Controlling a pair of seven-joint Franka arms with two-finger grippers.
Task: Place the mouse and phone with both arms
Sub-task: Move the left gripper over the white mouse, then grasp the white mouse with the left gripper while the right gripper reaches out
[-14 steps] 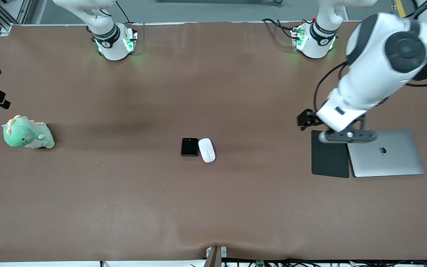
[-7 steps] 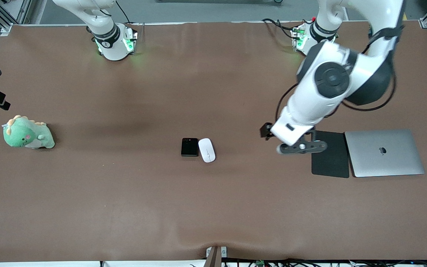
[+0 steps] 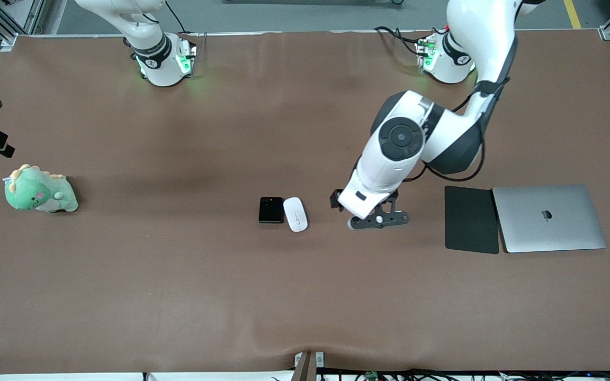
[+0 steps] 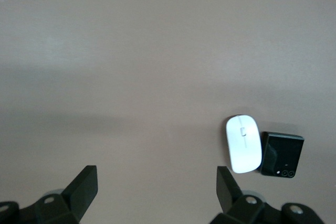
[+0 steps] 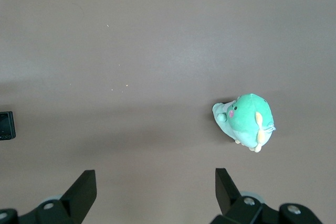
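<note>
Mid-table, the white mouse (image 3: 295, 214) and the black phone (image 3: 270, 209) lie side by side, edges touching or all but, the phone toward the right arm's end. Bare brown table (image 3: 305, 296) surrounds the pair, with nothing lying between them and the left gripper (image 3: 378, 220), which hangs over the table between the mouse and the black pad (image 3: 471, 219). In the left wrist view its fingers (image 4: 84, 183) are spread wide with nothing between them, mouse (image 4: 243, 144) and phone (image 4: 282, 154) off to one side. The pad lies flat, a closed silver laptop (image 3: 549, 217) just beside it at the left arm's end. A green plush dinosaur (image 3: 38, 191) sits well apart, toward the right arm's end. The right gripper (image 5: 155, 195) waits high over that end, fingers wide apart and holding nothing, the dinosaur (image 5: 245, 121) below.
</note>
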